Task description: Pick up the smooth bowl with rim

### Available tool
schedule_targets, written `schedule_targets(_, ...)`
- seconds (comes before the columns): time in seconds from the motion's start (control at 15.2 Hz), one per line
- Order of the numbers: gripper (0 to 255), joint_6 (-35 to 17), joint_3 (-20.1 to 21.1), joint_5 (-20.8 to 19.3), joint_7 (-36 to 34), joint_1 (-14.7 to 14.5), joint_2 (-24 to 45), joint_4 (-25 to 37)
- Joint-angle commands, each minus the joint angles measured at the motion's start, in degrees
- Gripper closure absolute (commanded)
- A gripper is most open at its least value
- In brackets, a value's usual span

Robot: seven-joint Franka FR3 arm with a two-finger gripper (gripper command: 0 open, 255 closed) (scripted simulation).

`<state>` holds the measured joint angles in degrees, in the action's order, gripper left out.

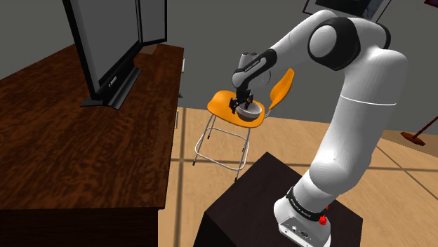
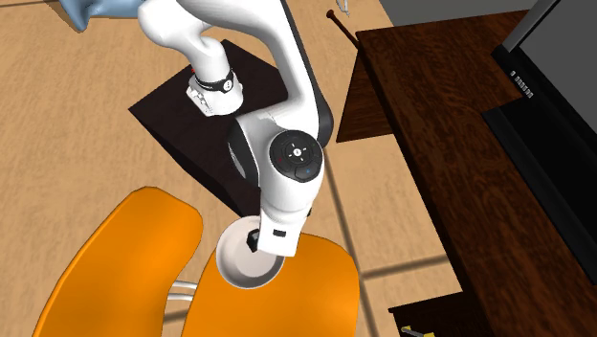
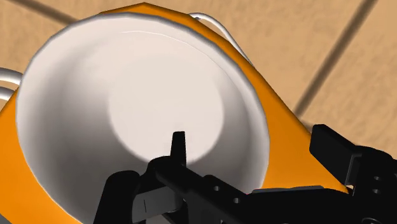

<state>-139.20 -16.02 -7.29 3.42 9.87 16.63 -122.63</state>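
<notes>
Dark-wood desk (image 1: 63,140) w/ TV (image 1: 105,42) at shoulder view's left. Orange chair (image 1: 226,105) nearby. Bowl (image 3: 127,108) sits on its seat: plain white, smooth, round, thin rim, greyer inner wall. Hand (image 3: 254,143) apart, one finger inside bowl, other outside rim.

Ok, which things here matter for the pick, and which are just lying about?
For the job: white bowl; gripper, open astride its rim; orange chair it sits on.
Just about: television; dark wooden table.
</notes>
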Motion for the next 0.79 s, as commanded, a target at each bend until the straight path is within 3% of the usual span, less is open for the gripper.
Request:
schedule_targets(0.0,0,-0.3,0.0,0.0,-0.1,0.0,0.2,-0.1)
schedule_targets(0.07,255,-0.3,0.0,0.0,0.0,0.0,0.2,-0.1)
schedule_targets(0.73,255,0.3,0.0,-0.1,-0.1,-0.1,-0.4,0.0)
